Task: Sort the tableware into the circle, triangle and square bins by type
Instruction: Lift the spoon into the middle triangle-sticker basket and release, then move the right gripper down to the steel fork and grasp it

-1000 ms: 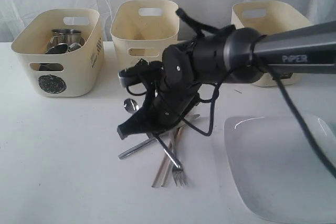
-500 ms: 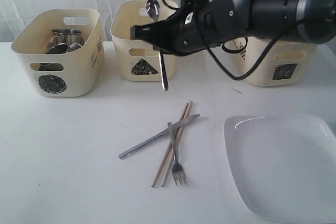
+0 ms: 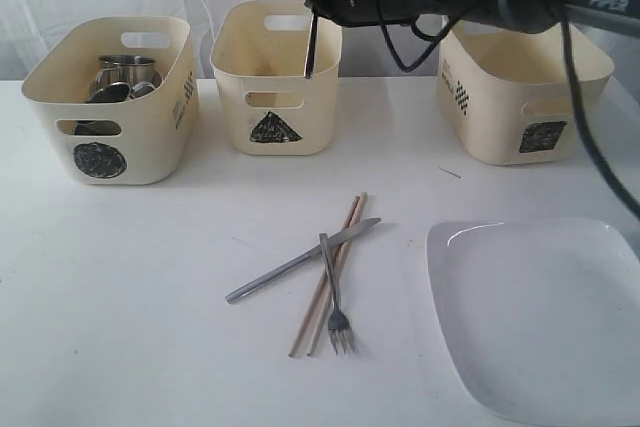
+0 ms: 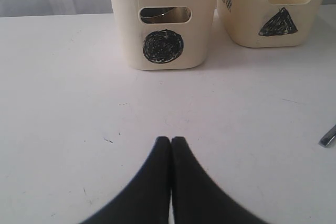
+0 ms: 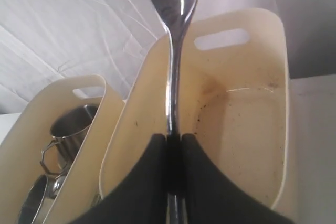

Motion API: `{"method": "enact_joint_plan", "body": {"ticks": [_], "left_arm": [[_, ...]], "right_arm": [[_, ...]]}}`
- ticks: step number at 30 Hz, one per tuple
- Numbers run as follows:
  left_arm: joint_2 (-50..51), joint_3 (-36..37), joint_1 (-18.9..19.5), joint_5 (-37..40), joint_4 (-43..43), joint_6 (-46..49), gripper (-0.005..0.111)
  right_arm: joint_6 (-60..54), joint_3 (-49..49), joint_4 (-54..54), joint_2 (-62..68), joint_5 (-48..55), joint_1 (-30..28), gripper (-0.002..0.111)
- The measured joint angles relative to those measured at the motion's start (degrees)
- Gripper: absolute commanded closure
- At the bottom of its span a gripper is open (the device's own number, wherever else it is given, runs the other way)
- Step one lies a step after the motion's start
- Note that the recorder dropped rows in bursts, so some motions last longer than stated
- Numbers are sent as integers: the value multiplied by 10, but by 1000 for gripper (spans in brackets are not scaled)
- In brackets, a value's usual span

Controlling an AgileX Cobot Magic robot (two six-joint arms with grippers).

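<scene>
The right pincer [image 3: 318, 2] has lifted the spoon [image 3: 311, 47] off the table and, clamped tight on its shaft, now hangs it handle-down right over the triangle bin [image 3: 300, 117], so letting go should drop it in. Well below it, the knife [image 3: 300, 262], fork [image 3: 335, 297] and chopsticks [image 3: 352, 212] lie crossed, still unsorted, with the plate [image 3: 540, 317] beside them; nothing blocks the drop. The left pincer [image 4: 171, 140] is shut and empty.

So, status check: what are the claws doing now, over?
Right gripper shut on spoon, held over triangle bin. Left gripper shut, empty, well above table. Knife, fork, chopsticks, plate unsorted; path clear.
</scene>
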Motion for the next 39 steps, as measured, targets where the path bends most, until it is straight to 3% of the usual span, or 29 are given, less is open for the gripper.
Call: {"method": "enact_joint_plan", "body": {"ticks": [8,14,25,31,39], "left_arm": [[0,0,0,0,0,0,107],[0,0,0,0,0,0,107],[0,0,0,0,0,0,107],[0,0,0,1,0,0,107],[0,0,0,1,0,0,107]], "right_arm": [[-4,-146,1,119,0,-2,105],[-24,-185,1,148,1,-3,77],[-71,-180,3,113,92,-8,76],[-94,-124,-25,55,196,-9,76],[-99,139,-109,-89,253,1,76]]}}
